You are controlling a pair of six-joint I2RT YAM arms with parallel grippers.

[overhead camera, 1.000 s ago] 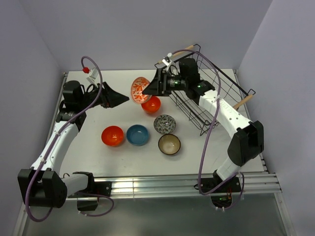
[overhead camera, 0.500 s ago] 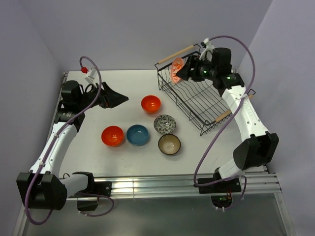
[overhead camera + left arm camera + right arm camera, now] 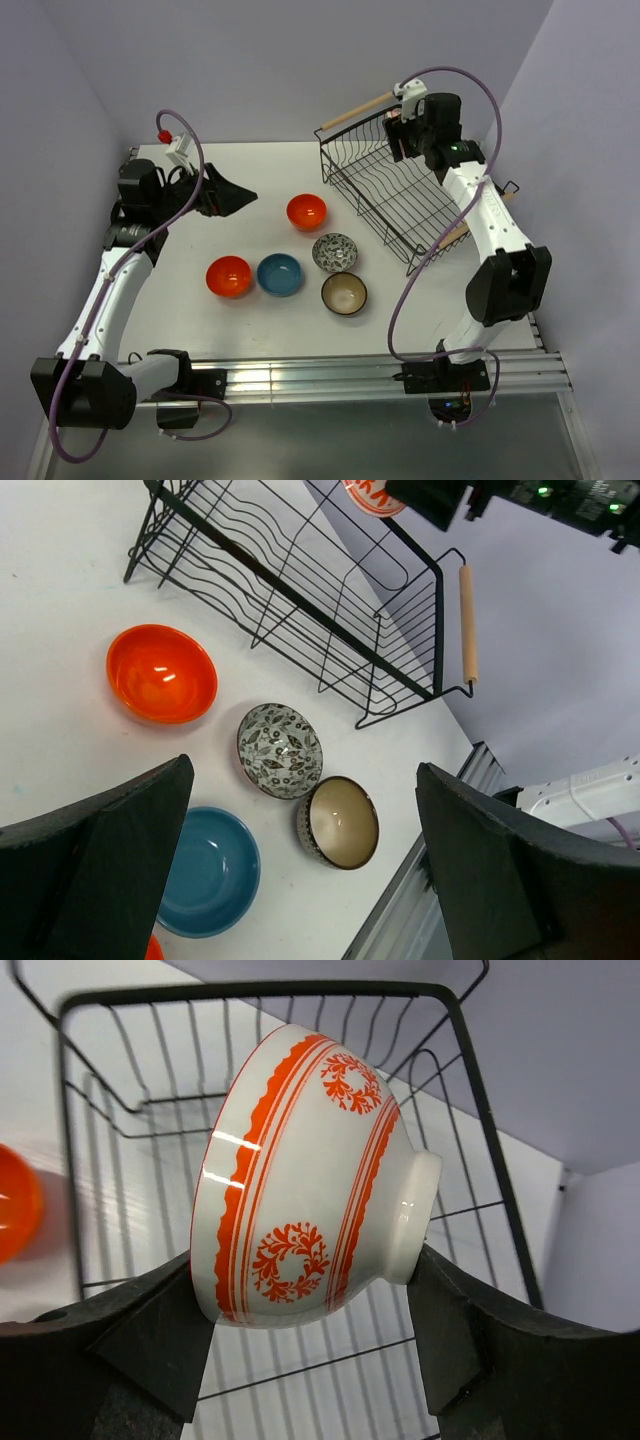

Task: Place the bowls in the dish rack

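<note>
my right gripper (image 3: 310, 1305) pinches the orange-and-white bowl (image 3: 300, 1180) between mouth and foot, tipped on its side, its axis from jaw to jaw. the dish rack (image 3: 470, 1070) lies straight below, wire floor open, its end rim near. my left gripper (image 3: 238, 197) hangs spread, well apart from the rack, nearer the loose bowls (image 3: 279, 274).

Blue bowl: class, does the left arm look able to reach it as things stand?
Probably yes. The left arm has its jaws open and empty, and the blue bowl lies uncovered on the table with nothing between them.
</note>
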